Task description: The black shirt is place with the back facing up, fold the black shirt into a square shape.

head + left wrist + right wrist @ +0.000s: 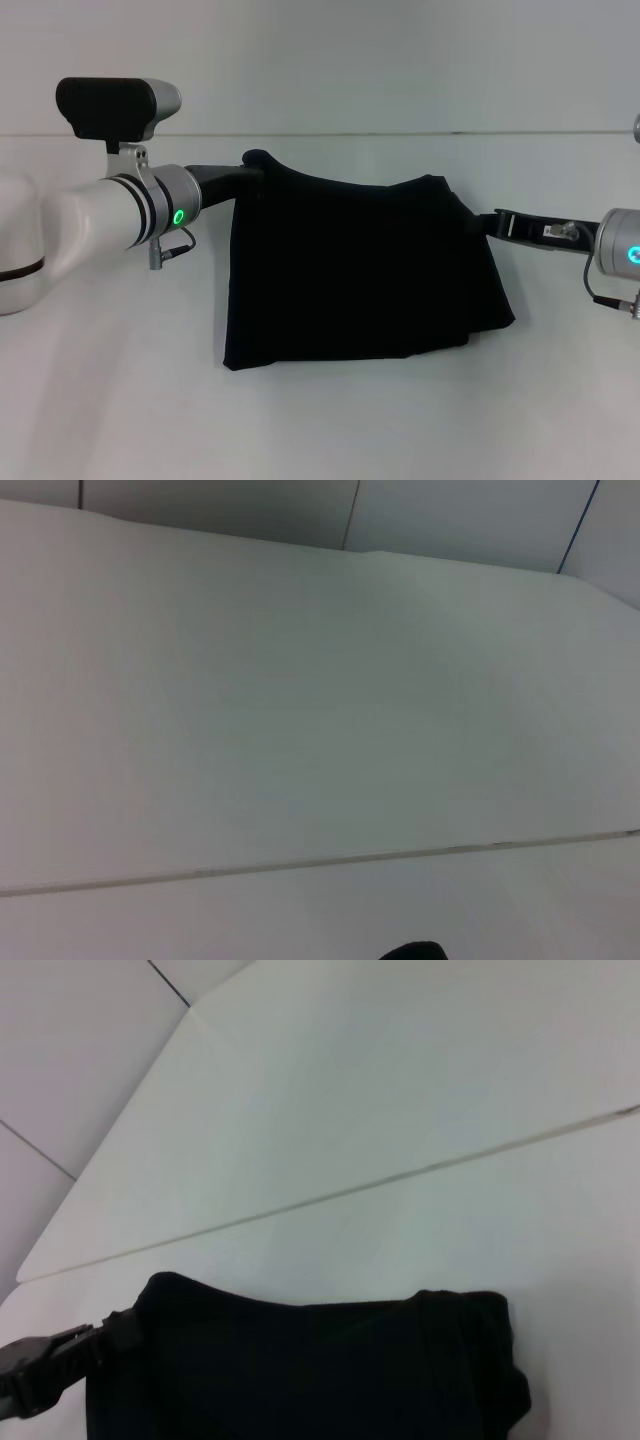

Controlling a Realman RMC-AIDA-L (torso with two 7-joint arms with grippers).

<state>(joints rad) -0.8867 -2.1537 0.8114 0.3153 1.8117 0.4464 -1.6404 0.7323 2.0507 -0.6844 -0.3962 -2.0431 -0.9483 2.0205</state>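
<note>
Two arms flank one garment in my head view. At the frame's left, my left gripper (252,168) reaches in from the white arm to the upper-left corner of the large, plain, matte black soft-fabric shirt (360,270); its tip is buried in a raised bump of cloth, so it appears clamped on that corner, though I cannot see the fingers themselves. Centre frame, the black shirt hangs or lies as a wide, roughly rectangular panel on the white table (120,420), its long axis running left to right, its top edge strung between the two grippers, its lower edge lowest at the left corner and rising to the right. At the right, my right gripper (480,222) meets the upper-right corner, where the fabric bunches into a fold; I judge it likewise closed on cloth. The right wrist view shows the top edge of the shirt (310,1370) low in frame, with the other arm's dark gripper (60,1360) at lower left. The left wrist view shows mostly bare table.

Governing relation: the shirt lies between the grippers, each equally near its own corner, and next my right gripper should let go and back off, leaving the shirt in place.
</note>
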